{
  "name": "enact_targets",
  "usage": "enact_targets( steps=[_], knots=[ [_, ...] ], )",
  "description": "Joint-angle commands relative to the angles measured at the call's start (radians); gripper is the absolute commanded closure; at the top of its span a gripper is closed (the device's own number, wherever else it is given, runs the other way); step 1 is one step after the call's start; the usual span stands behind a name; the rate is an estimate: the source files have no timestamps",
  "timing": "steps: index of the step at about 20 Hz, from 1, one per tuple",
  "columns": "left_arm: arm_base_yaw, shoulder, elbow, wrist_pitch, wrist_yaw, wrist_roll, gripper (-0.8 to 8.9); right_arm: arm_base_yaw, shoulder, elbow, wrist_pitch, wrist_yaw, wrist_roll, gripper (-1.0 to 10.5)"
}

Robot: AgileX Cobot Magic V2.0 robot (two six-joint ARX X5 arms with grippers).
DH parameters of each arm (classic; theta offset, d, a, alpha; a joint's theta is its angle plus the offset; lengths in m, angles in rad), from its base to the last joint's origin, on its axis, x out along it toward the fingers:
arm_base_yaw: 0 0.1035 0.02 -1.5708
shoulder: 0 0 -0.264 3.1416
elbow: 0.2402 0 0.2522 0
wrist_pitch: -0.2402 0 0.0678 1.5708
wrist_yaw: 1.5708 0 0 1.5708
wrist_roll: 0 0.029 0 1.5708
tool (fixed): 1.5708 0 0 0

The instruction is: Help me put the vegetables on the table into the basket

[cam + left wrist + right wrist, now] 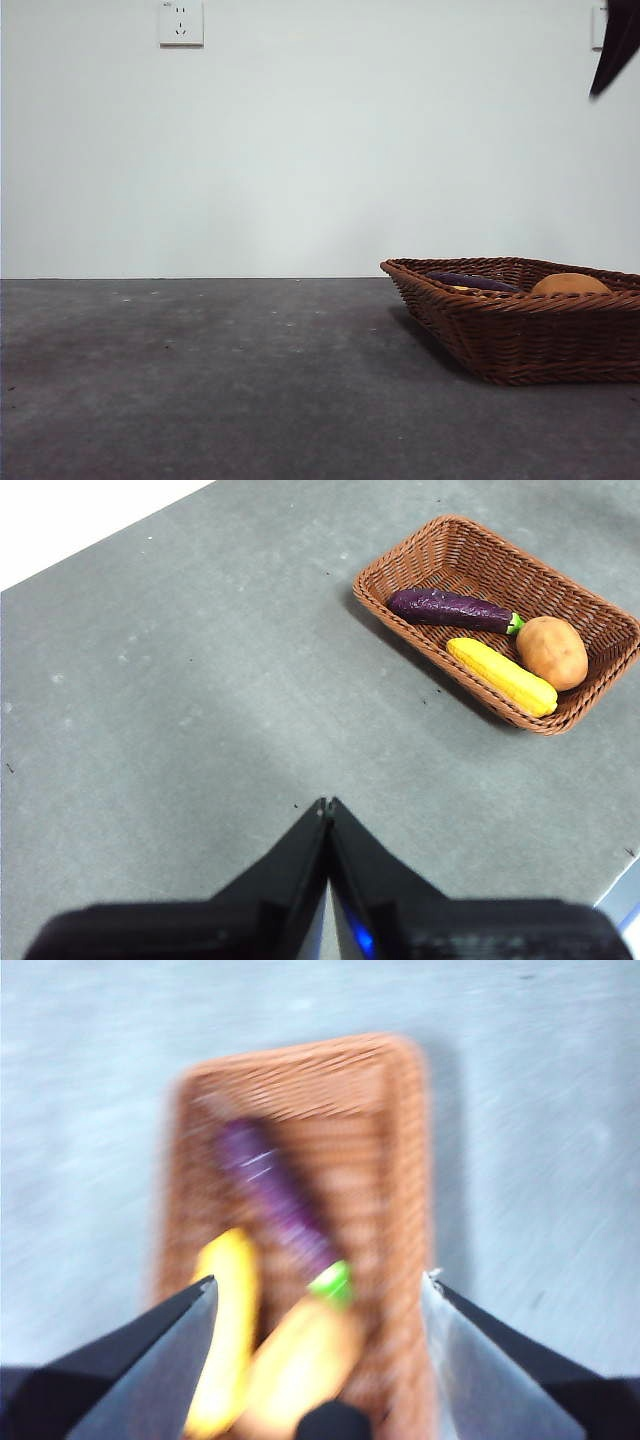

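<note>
The brown woven basket [520, 335] stands on the dark grey table [200, 380] at the right. It holds the dark-purple eggplant [450, 609], the round brown potato [551, 651] and the yellow lumpy piece [502, 675]. In the front view only the eggplant's top [472, 281], the potato's top [570, 284] and a bit of the yellow piece show over the rim. My right gripper [318, 1290] is open and empty, high above the basket [300, 1160]; its view is blurred. It shows as a dark tip [615, 45] at the top right of the front view. My left gripper [326, 804] is shut and empty, above bare table, away from the basket [470, 550].
A white wall with a socket [181, 22] stands behind the table's far edge. The table's edge shows at a corner of the left wrist view [620, 895].
</note>
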Motion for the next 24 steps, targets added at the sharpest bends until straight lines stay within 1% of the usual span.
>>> enact_targets(
  steps=[1,5,6,9,10,11,14,24],
  knots=[
    [0.003,0.0,-0.005,0.001,-0.002,0.006,8.21,0.001,-0.113,0.003,-0.105,-0.045,-0.025,6.0],
    [0.002,0.0,-0.005,0.001,-0.001,0.006,8.21,0.001,-0.248,0.003,-0.293,-0.045,-0.084,6.2],
    [0.002,0.0,-0.005,0.001,-0.001,0.006,8.21,0.001,-0.267,0.003,-0.335,-0.045,-0.103,6.6],
    [0.002,0.0,-0.005,0.0,-0.001,0.005,8.21,0.001,-0.307,0.003,-0.462,-0.045,-0.159,8.7],
    [0.002,0.0,-0.005,-0.001,-0.001,0.005,8.21,0.001,-0.314,0.002,-0.478,-0.045,-0.166,9.3],
    [0.002,0.0,-0.005,-0.002,-0.001,0.005,8.21,0.001,-0.325,0.002,-0.478,-0.047,-0.168,9.6],
    [0.002,0.0,-0.005,-0.003,0.003,0.005,8.21,0.001,-0.342,0.002,-0.478,-0.074,-0.173,9.6],
    [0.003,0.002,-0.005,0.0,0.002,0.005,8.17,0.0,-0.339,0.002,-0.478,-0.069,-0.173,9.5]
  ],
)
